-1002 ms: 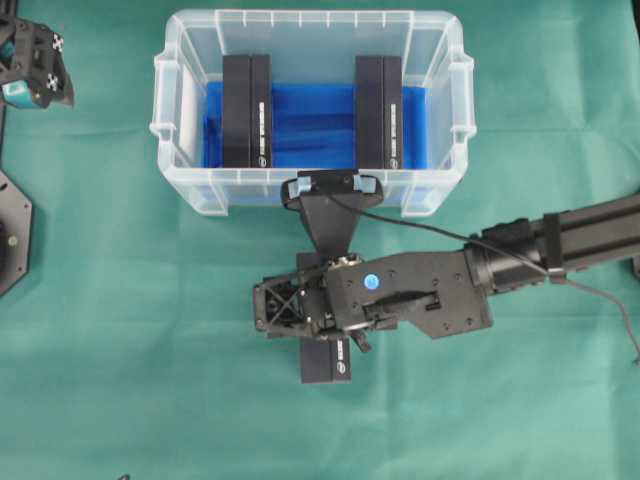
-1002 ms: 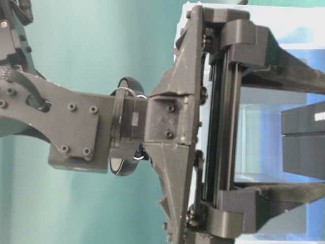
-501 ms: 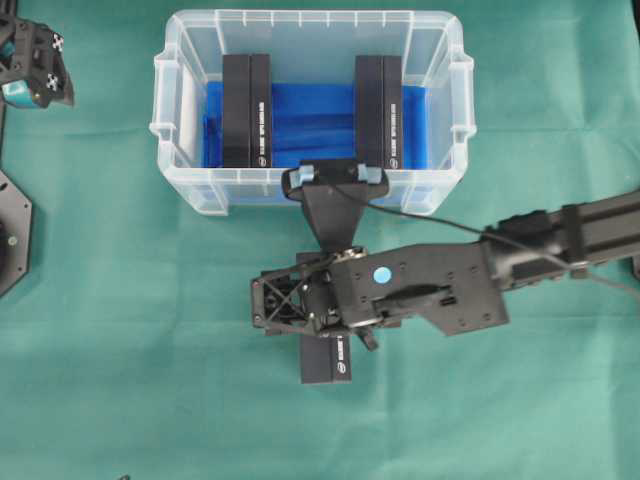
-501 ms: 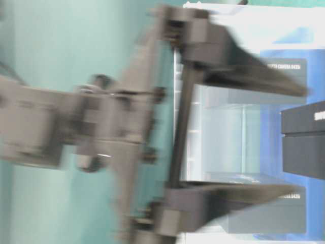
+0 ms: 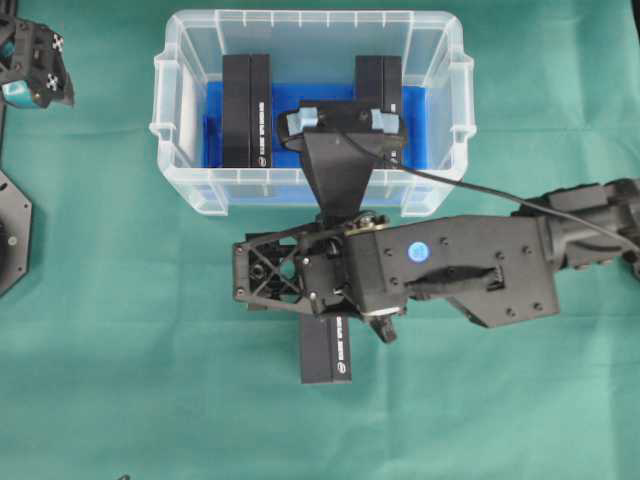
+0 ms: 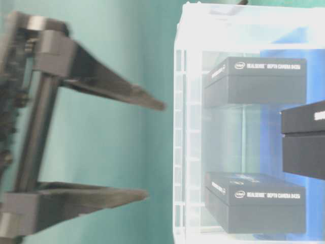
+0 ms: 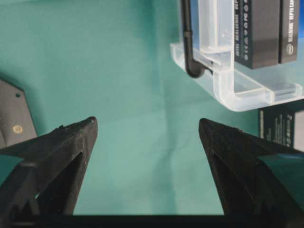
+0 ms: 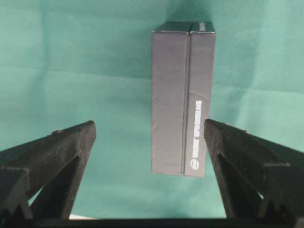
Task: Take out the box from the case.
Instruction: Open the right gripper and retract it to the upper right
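The case (image 5: 185,180) is a clear plastic bin with a blue lining at the back of the table. Two black boxes stand in it, one on the left (image 5: 246,110) and one on the right (image 5: 380,70), half hidden by my right wrist camera. A third black box (image 5: 327,350) lies flat on the green cloth in front of the case. My right gripper (image 8: 148,123) hangs open above that box (image 8: 183,99) and does not touch it. My left gripper (image 7: 147,120) is open and empty at the far left (image 5: 35,65).
My right arm (image 5: 560,240) reaches in from the right edge, and its wrist camera (image 5: 340,120) overhangs the case's front wall. A black mount plate (image 5: 12,235) sits at the left edge. Green cloth (image 5: 130,380) covers the table.
My right gripper has risen off the box on the cloth, staying open. Its wrist camera has moved from the case's front rim to over the inside. The left arm is still.
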You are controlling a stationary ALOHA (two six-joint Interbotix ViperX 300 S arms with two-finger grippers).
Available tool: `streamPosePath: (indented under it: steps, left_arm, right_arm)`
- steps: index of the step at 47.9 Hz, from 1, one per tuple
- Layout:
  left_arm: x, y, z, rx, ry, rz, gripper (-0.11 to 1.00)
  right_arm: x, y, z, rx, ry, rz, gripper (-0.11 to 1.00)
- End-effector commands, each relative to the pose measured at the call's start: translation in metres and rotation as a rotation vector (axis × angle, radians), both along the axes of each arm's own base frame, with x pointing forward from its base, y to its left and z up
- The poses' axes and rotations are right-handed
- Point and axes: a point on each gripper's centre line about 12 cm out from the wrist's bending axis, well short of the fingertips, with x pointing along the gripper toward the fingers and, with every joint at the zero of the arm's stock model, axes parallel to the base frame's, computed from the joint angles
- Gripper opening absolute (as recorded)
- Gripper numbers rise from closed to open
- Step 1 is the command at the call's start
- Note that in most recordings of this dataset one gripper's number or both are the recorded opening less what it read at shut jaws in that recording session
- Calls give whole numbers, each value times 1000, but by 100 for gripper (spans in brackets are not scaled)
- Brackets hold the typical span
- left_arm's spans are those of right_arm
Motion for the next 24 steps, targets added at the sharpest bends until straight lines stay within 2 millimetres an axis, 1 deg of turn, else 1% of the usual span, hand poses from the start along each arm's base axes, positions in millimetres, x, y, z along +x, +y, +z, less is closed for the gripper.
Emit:
streamPosePath:
  steps: [1, 9, 13, 19, 24]
  left_arm:
    - [0, 0, 6, 7, -20, 1, 89]
    - [0, 0, 6, 8, -20, 0, 89]
    - [0, 0, 6, 9, -19, -3, 89]
    - [0, 0, 6, 9, -19, -4, 89]
    - [0, 0, 5, 6, -20, -5, 89]
  right_arm:
    - [-7, -1, 27, 5, -58, 2, 94]
    - [-8, -1, 27, 5, -50, 3, 94]
    - [-12, 3, 27, 8, -30, 7, 93]
    - [-25, 8, 28, 3, 20, 14, 92]
    - [-42, 12, 30, 4, 59, 15, 91]
